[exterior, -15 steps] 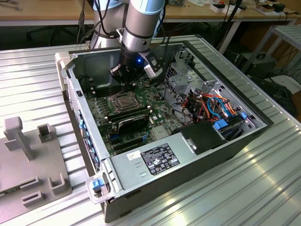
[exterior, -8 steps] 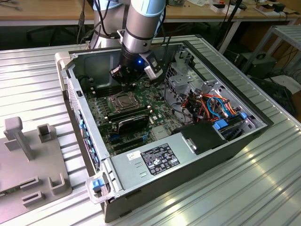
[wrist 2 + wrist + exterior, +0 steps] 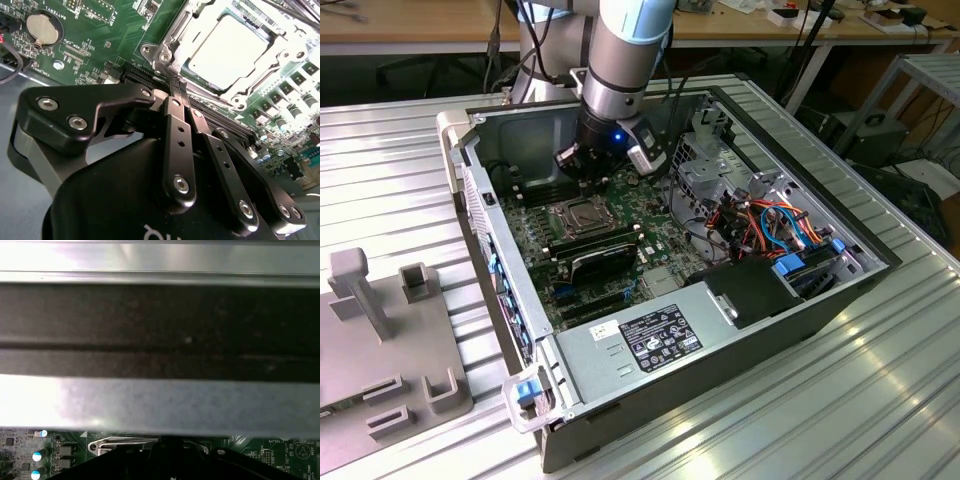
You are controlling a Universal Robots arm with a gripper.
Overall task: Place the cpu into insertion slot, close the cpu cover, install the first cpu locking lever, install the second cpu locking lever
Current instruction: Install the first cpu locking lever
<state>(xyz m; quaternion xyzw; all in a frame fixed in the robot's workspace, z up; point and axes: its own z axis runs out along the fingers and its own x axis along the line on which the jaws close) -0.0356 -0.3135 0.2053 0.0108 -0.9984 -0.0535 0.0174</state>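
We log black two-finger pincer [image 3: 178, 86] clenched, nothing visibly held, tips at edge of silver window-frame cover [image 3: 172, 40]. Silver-grey square chip [image 3: 227, 50] seated beneath cover, just beyond tips, on green circuit board [image 3: 100, 30].

There is one robot arm [image 3: 630, 50], and it carries one gripper [image 3: 177, 82] with two fingers [image 3: 176, 135]. I count one table [image 3: 820, 420] and one open computer case [image 3: 820, 300] on it. Inside the case there are one green circuit board [image 3: 100, 50], one cpu [image 3: 227, 50], one cpu cover [image 3: 172, 37], one round coin battery [image 3: 42, 27] and one silver power supply box [image 3: 650, 335]. In the first wrist view I count three small blue-topped capacitors [image 3: 37, 456]. The exterior view also has one grey fixture plate [image 3: 370, 350] and one blue clip [image 3: 527, 392]
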